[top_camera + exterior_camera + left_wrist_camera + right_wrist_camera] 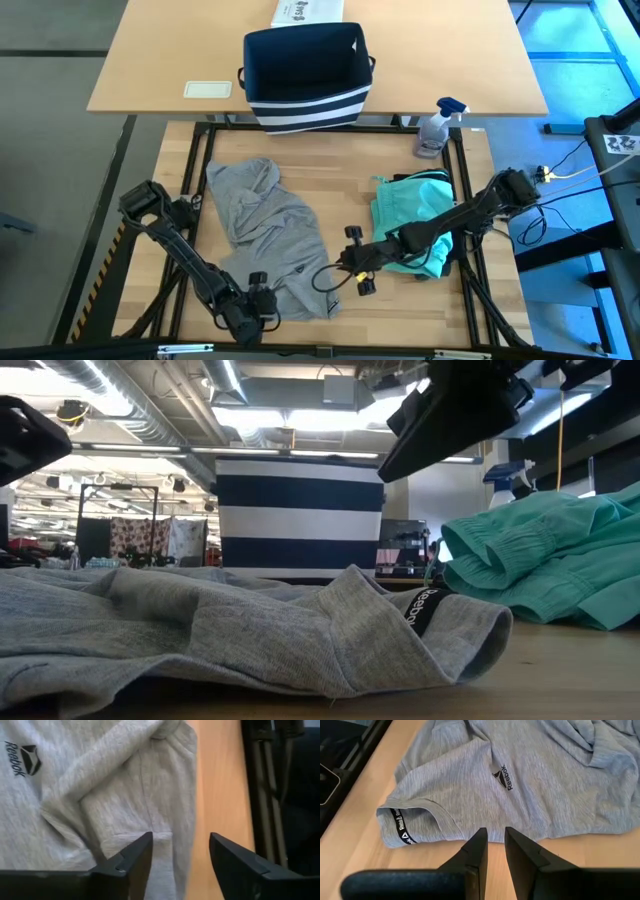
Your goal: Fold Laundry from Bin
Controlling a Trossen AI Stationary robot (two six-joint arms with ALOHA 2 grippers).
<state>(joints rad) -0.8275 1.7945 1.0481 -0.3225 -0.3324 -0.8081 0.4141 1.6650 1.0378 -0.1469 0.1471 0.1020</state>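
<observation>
A grey T-shirt (265, 230) with a small Reebok logo (502, 777) lies crumpled on the wooden table, left of centre. Its black-banded collar (400, 832) is near the front. A teal piece (415, 215) lies bunched at the right. The navy bin (305, 75) with white stripes stands on the far table. My left gripper (258, 308) is open at the shirt's near edge, one finger over the cloth (135, 860) and one over bare wood. My right gripper (360, 272) is just off the shirt's right edge, with a narrow gap between its fingers (496, 847) and nothing in it.
A spray bottle (437, 128) stands at the far right corner of the work table. A white printed box (308, 12) and a flat white pad (208, 89) lie on the far table. Bare wood (345, 195) shows between the two garments. Dark frame rails (270, 795) run along the table's edges.
</observation>
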